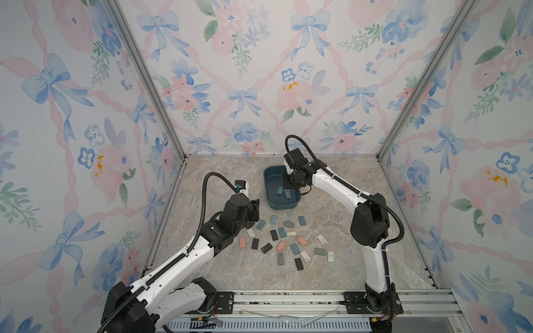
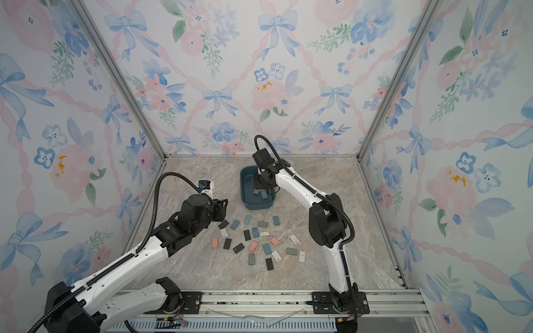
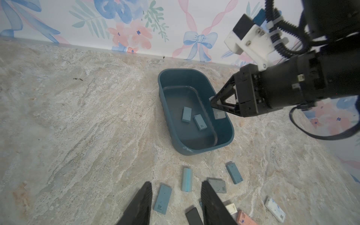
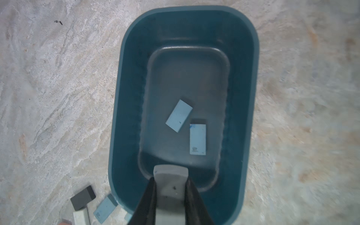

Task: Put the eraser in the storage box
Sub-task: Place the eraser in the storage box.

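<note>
The storage box (image 1: 272, 180) (image 2: 248, 181) is a dark teal tub at the back middle of the marble table. Two blue erasers (image 4: 179, 116) (image 4: 197, 139) lie on its floor. My right gripper (image 4: 170, 180) (image 3: 212, 103) hangs over the box's near end, shut on a pale grey eraser (image 4: 169, 171) (image 3: 219, 115) that sticks out past the fingertips. My left gripper (image 3: 176, 183) (image 1: 253, 207) is open and empty, left of the box and above the loose erasers. A blue eraser (image 3: 163, 199) lies on the table below its jaws.
Several loose erasers (image 1: 288, 239) in blue, grey, black, pink and white are scattered in front of the box. Flowered walls close in the left, back and right sides. A metal rail (image 1: 288, 299) with both arm bases runs along the front edge.
</note>
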Robot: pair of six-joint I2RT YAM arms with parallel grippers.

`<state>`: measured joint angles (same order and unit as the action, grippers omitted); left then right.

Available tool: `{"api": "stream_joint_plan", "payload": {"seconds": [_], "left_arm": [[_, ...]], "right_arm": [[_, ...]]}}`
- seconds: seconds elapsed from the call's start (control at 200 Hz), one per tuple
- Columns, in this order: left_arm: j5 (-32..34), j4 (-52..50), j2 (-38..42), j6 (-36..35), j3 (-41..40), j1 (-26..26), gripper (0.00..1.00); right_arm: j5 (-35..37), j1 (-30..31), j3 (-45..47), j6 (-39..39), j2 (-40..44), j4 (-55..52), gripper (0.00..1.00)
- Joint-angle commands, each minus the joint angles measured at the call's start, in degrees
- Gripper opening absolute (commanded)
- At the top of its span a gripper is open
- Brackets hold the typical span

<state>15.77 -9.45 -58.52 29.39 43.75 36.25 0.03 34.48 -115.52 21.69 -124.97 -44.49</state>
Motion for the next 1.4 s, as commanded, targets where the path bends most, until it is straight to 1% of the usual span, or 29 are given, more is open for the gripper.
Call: {"api": "stream_joint_plan", "payload": {"seconds": [0.0,0.055,0.33,0.435,0.57,0.655,0.815,0.875,1.07,1.265,1.395], "left_arm": [[1.3,-0.3,2.2,2.4,-1.1,0.1,0.44],[1.7,-0.5,2.7,2.9,-3.1,0.1,0.44],[2.9,-2.4,3.1,3.8,-3.2,0.1,0.44],[2.8,-2.5,3.2,4.3,-3.5,0.1,0.44],[2.2,-2.7,3.2,4.9,-4.0,0.0,0.44],[2.2,-2.8,3.4,5.1,-4.3,0.0,0.43],[2.4,-2.9,3.8,5.3,-4.7,0.0,0.43],[2.5,-3.0,3.9,5.4,-4.7,0.1,0.43],[2.6,-3.3,4.0,5.6,-4.8,0.1,0.43],[2.8,-5.5,4.0,7.2,-4.6,0.0,0.44],[2.2,-8.5,3.5,8.8,-4.2,0.0,0.47]], "right_arm": [[-3.5,-0.4,-7.2,-2.1,-5.3,-5.3,0.22],[-4.4,-0.4,-10.7,-2.4,-8.6,-6.4,0.22],[-6.6,0.1,-24.3,-2.1,-20.2,-9.9,0.22],[-6.5,0.1,-27.3,-1.5,-23.0,-10.8,0.22],[-6.7,0.1,-28.3,-0.9,-24.7,-10.6,0.22],[-6.7,0.1,-28.4,-0.6,-25.2,-10.4,0.23],[-6.8,0.1,-28.4,-0.2,-25.9,-9.8,0.28],[-7.0,0.1,-28.6,0.0,-26.0,-9.7,0.32],[-7.2,-0.3,-29.0,0.3,-25.3,-9.7,0.42],[-7.0,-0.2,-28.5,-0.2,-22.1,-10.1,0.44],[-6.1,-0.3,-26.0,-1.3,-18.2,-9.6,0.45]]}}
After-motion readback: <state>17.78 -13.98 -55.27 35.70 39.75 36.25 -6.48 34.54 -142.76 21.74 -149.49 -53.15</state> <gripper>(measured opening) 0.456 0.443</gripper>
